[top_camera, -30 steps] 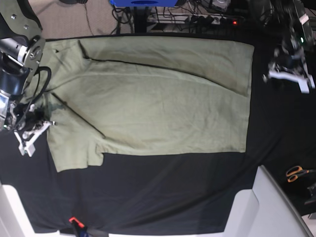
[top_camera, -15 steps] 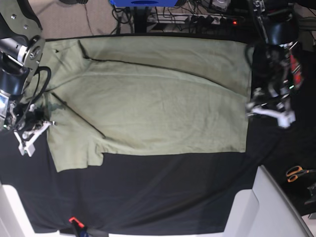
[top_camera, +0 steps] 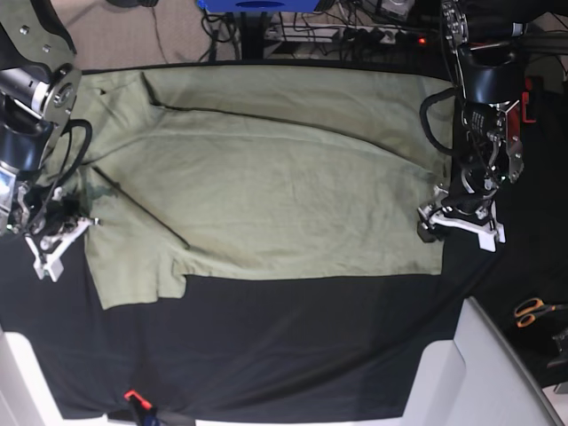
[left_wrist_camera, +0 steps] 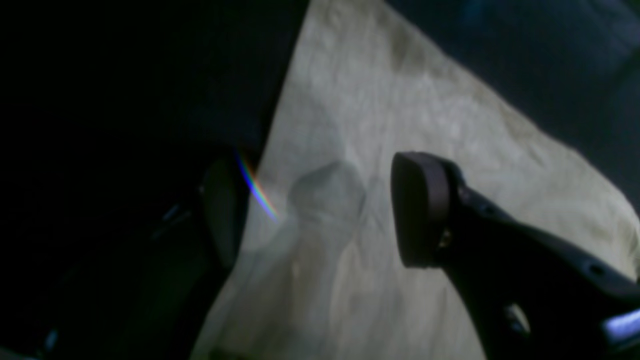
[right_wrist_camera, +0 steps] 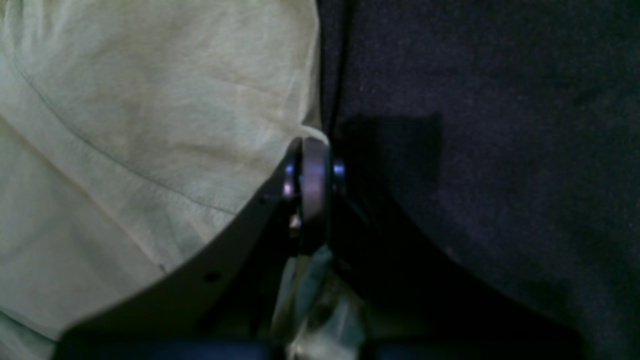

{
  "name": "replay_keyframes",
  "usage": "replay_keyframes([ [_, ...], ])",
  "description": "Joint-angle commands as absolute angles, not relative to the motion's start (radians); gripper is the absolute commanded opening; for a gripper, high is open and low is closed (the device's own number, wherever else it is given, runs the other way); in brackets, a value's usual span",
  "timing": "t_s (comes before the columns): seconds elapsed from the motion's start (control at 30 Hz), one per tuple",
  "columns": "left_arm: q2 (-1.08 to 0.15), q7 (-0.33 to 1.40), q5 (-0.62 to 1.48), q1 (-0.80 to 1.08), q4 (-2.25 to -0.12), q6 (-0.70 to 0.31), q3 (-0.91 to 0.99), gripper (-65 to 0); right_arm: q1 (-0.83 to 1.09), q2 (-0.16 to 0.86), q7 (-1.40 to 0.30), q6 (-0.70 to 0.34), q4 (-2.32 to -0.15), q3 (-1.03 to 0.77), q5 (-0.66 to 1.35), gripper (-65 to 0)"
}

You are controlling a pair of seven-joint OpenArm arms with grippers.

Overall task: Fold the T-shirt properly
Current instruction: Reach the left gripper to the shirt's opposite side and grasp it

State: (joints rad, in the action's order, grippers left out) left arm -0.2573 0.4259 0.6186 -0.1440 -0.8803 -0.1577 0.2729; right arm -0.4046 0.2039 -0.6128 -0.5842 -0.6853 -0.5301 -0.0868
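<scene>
Dark jaws spread over the hem on our left side, pressed tight on fabric at our right.

Our left gripper [left_wrist_camera: 320,210] holds its fingers [left_wrist_camera: 420,210] apart astride the edge of the T-shirt [top_camera: 266,177], one over pale sage cloth, the other seemingly over the black table cloth [top_camera: 311,346], though that side is murky. Our right gripper [right_wrist_camera: 314,170] is closed, pinching the shirt's edge by the sleeve. The shirt lies spread flat across the table, partly folded; orange-handled scissors [top_camera: 535,311] rest well apart.
</scene>
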Motion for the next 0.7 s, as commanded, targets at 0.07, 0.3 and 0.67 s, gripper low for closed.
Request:
replay_keyframes([
  [0.07,-0.263,0.458,0.602,-0.14,-0.835,-0.137,0.228,-23.9,-0.43,0.217,-0.608,-0.593,-0.699,-0.527,-0.079,-64.8],
  [0.3,-0.26,0.443,0.607,-0.136,-0.831,-0.137,0.179,-65.0,-0.43,0.217,-0.608,-0.593,-0.699,-0.527,-0.079,-64.8],
  [0.67,-0.283,0.429,0.61,-0.051,-0.934,-0.133,0.179,-65.0,-0.43,0.217,-0.608,-0.593,-0.699,-0.527,-0.079,-64.8],
])
